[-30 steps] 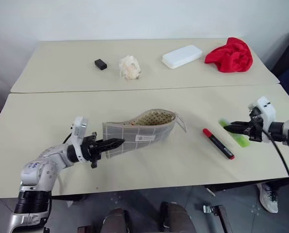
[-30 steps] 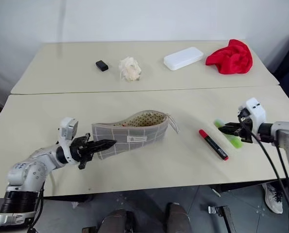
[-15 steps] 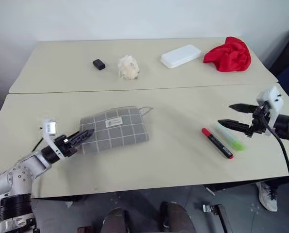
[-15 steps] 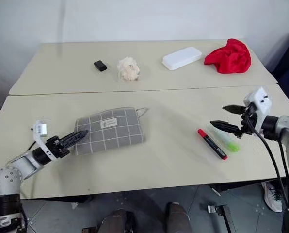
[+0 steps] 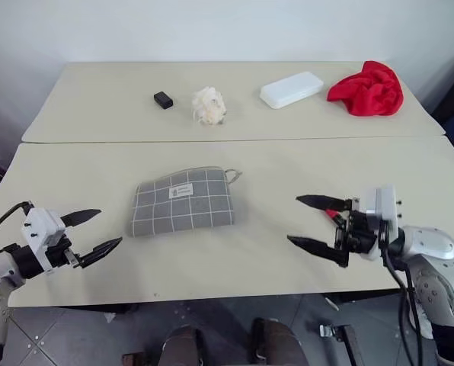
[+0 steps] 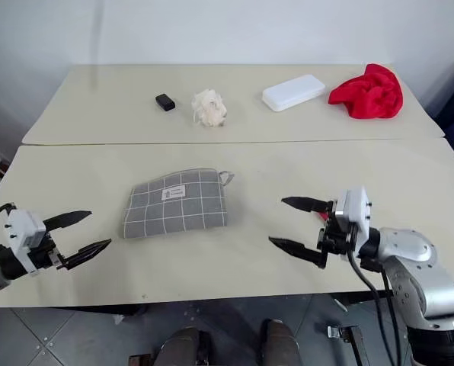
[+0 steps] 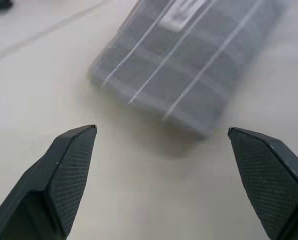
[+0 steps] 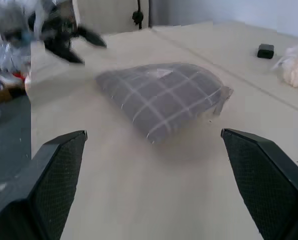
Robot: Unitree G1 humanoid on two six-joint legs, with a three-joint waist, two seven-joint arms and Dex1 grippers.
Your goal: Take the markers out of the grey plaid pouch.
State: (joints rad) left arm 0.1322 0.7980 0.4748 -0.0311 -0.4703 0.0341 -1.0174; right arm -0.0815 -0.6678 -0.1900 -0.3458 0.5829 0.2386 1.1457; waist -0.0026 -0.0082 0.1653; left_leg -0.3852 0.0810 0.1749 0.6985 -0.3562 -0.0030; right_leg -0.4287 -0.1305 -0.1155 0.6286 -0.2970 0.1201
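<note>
Grey plaid pouch (image 5: 183,202) flat (label up) between two wide-open tools.

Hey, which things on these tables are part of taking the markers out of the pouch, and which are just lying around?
Part of the job:
- flat grey plaid fabric pouch, lying on the near table
- red marker, partly hidden behind the right gripper

Just lying about, all on the far table:
- small black block
- crumpled off-white wad
- white rectangular case
- bunched red cloth

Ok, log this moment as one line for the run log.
grey plaid pouch: flat on table, untouched | left gripper: open, empty | right gripper: open, empty | red marker: partly hidden behind right gripper
</note>
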